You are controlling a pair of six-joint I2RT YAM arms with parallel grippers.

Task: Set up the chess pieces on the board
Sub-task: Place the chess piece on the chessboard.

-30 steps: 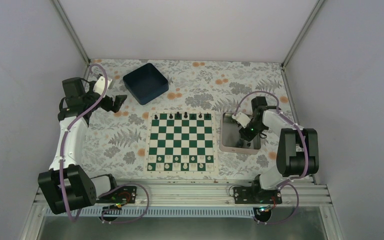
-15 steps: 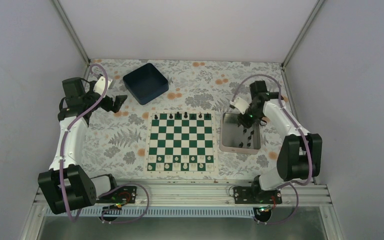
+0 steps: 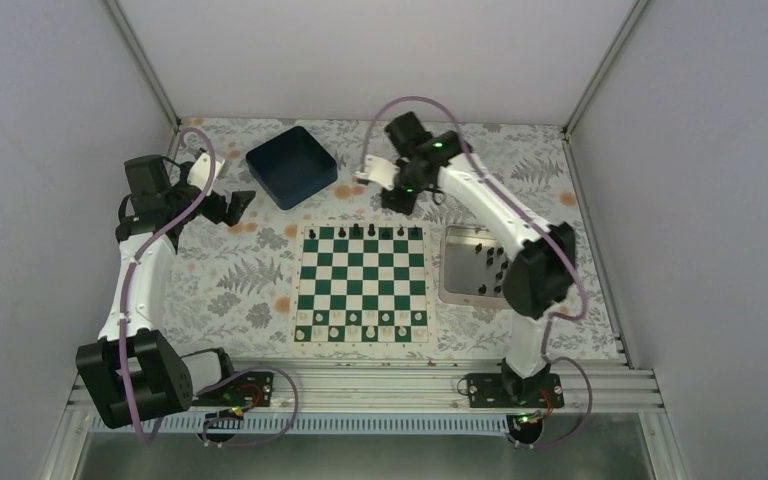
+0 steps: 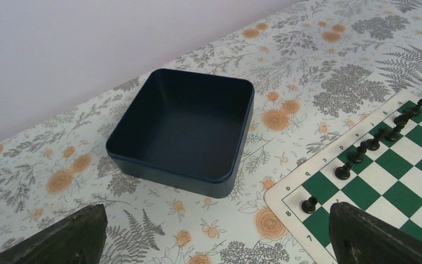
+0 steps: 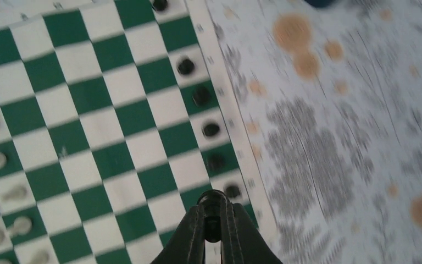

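The board (image 3: 362, 275) lies mid-table, with several black chess pieces (image 3: 372, 230) along its far row and white pieces along its near rows. My right gripper (image 3: 400, 197) hangs over the board's far edge, shut on a black chess piece (image 5: 213, 212). In the blurred right wrist view it is above the board (image 5: 88, 126) near the row of black pieces (image 5: 200, 95). My left gripper (image 3: 243, 200) is open and empty left of the board's far corner. The left wrist view (image 4: 217, 212) shows that corner (image 4: 395, 181) and its black pieces (image 4: 343, 170).
A dark blue square bin (image 3: 291, 165) stands at the back left and looks empty in the left wrist view (image 4: 184, 129). A silver tray (image 3: 458, 268) right of the board holds several more black pieces (image 3: 492, 265). White walls enclose the table on three sides.
My right gripper has lifted out of the silver tray and swung left and away, to above the board's far edge, carrying a black piece. The left arm has not moved.
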